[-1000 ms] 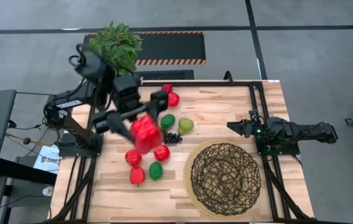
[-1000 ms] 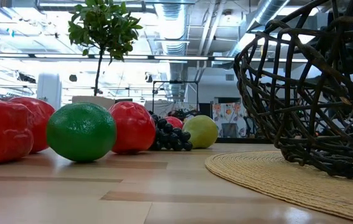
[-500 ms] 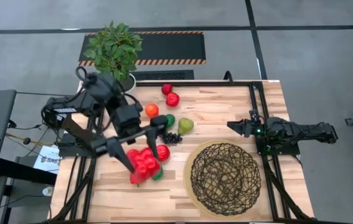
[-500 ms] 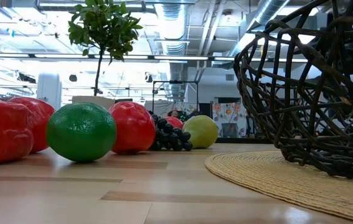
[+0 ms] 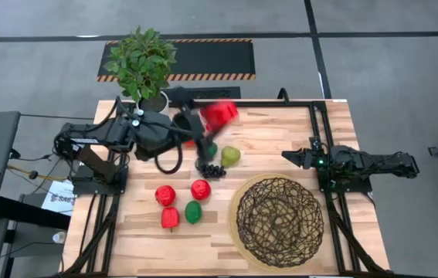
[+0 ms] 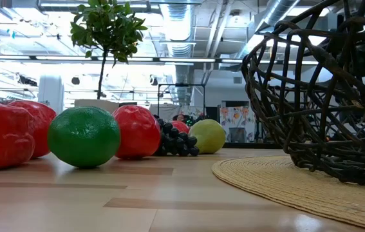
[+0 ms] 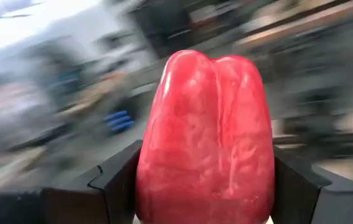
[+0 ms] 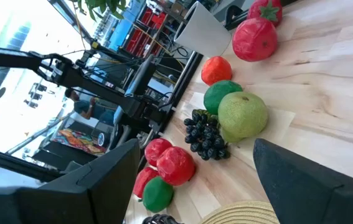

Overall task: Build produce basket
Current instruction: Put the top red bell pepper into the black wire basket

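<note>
Basket (image 5: pixel 280 218) sat empty on the tabletop (image 5: pixel 280 131), well off from the left hand (image 5: pixel 217 117) and toward the parked right hand (image 5: pixel 288 157), fingers apart. Red pepper (image 7: pixel 206 140) clamped between left fingers (image 7: pixel 119 180). Needed steady carry over rim, low release.

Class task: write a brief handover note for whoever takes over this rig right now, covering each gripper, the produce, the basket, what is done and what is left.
Left gripper: shut on a glossy red toy pepper, raised over the table's far side.
Right gripper: open, waiting at the right edge.
Dark woven wire basket: on its tan mat, nothing in it.
Other toy produce: loose on the wood.
Done: one pepper picked up.
Left: all produce into the basket.
</note>
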Motion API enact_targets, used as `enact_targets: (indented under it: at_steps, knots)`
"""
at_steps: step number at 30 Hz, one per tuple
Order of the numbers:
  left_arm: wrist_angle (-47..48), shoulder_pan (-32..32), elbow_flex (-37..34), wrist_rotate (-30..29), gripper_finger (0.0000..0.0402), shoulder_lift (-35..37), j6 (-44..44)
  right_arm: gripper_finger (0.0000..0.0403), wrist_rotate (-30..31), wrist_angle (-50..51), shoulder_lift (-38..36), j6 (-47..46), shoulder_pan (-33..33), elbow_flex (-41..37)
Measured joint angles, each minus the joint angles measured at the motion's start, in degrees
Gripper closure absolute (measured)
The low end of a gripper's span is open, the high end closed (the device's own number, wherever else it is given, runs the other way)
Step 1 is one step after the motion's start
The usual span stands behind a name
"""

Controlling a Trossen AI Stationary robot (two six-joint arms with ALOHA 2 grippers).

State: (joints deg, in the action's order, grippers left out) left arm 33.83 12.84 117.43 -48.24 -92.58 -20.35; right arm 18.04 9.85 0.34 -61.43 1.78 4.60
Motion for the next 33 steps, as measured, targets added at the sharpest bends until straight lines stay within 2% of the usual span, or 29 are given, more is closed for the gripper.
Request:
enact_targets:
  at_steps: [3, 5, 7, 9, 11, 13, 16, 18, 24, 27, 33]
  knots:
    - [-3.3, -0.6, 0.1, -12.4, 0.0148, -1.0, -3.8, 0.0069, 0.0, -0.1, 0.0, -0.1, 0.0, 0.0]
    - [-6.4, -0.8, 0.1, -17.9, 0.0148, -2.2, -5.2, 0.0069, 0.0, -0.1, 0.0, -0.1, 0.0, 0.0]
    - [-7.2, -1.1, 0.1, -21.6, 0.0148, -2.8, -6.1, 0.0069, 0.0, -0.3, 0.0, -0.1, 0.0, 0.0]
    - [-9.1, -1.5, 0.2, -21.8, 0.0148, -3.8, -6.2, 0.0069, 0.0, -0.2, 0.0, 0.0, 0.0, 0.0]
    - [-8.8, -1.7, 0.1, -16.8, 0.0148, -4.4, -4.6, 0.0069, 0.0, -0.2, 0.0, -0.1, 0.0, 0.0]
    - [-8.9, -1.7, 0.1, -4.9, 0.0148, -5.0, -0.9, 0.0069, -0.1, -0.2, 0.0, -0.1, 0.1, 0.0]
    - [-8.8, -2.3, 0.1, 16.7, 0.0147, -5.5, 5.0, 0.0069, -0.1, -0.2, 0.0, 0.0, 0.1, -0.1]
    - [-9.7, -3.3, 0.2, 25.6, 0.0147, -6.6, 10.1, 0.0069, -0.1, -0.2, 0.0, 0.3, 0.1, -0.1]
    - [-9.6, -6.4, 0.1, 41.5, 0.0147, -13.9, 20.8, 0.0069, -0.1, -0.1, 0.0, 0.4, 0.1, -0.1]
    - [-8.5, -7.2, 0.2, 47.7, 0.0147, -18.3, 23.5, 0.0069, -0.1, 0.0, 0.0, 0.5, 0.1, -0.1]
    - [-6.6, -7.4, 0.3, 49.9, 0.0147, -25.2, 23.1, 0.0069, -0.1, 0.7, 0.0, 2.0, 0.1, 0.0]
